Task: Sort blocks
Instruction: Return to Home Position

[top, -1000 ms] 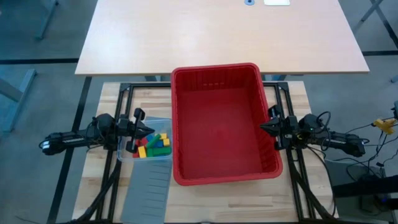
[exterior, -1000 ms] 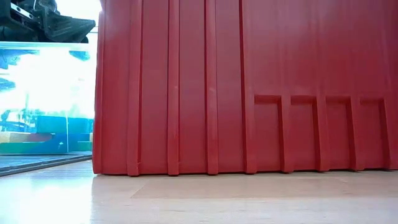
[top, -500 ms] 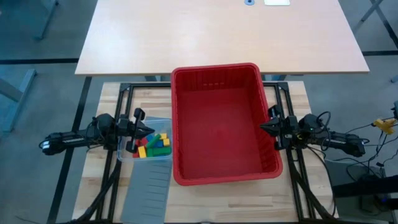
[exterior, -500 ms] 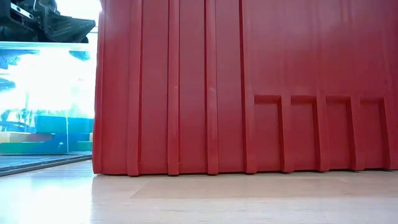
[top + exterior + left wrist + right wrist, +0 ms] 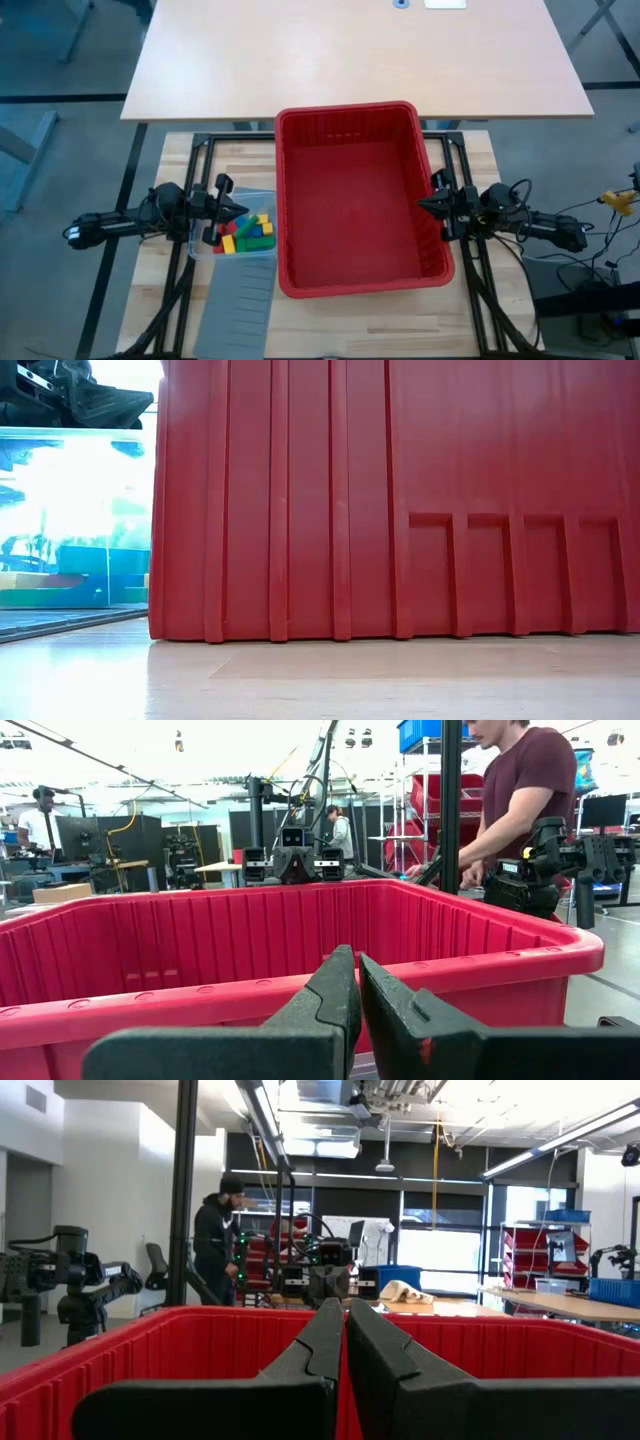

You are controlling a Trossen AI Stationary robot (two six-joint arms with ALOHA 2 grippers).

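Observation:
The blocks [image 5: 247, 232], red, yellow, green and blue, lie piled in a small clear tub [image 5: 232, 251] on the table left of a big red bin [image 5: 355, 200]. In the low view they show through the tub's wall [image 5: 70, 585]. My left gripper [image 5: 243, 211] is shut and empty, level over the tub's far part, pointing at the bin; it also shows in its wrist view [image 5: 356, 975]. My right gripper [image 5: 421, 204] is shut and empty at the bin's right rim, seen in its wrist view [image 5: 345, 1320].
A grey slotted panel [image 5: 238, 310] lies at the near edge below the tub. The red bin [image 5: 400, 500] fills the middle of the table. A larger light wooden table [image 5: 350, 55] stands beyond. People [image 5: 520, 790] stand in the room behind.

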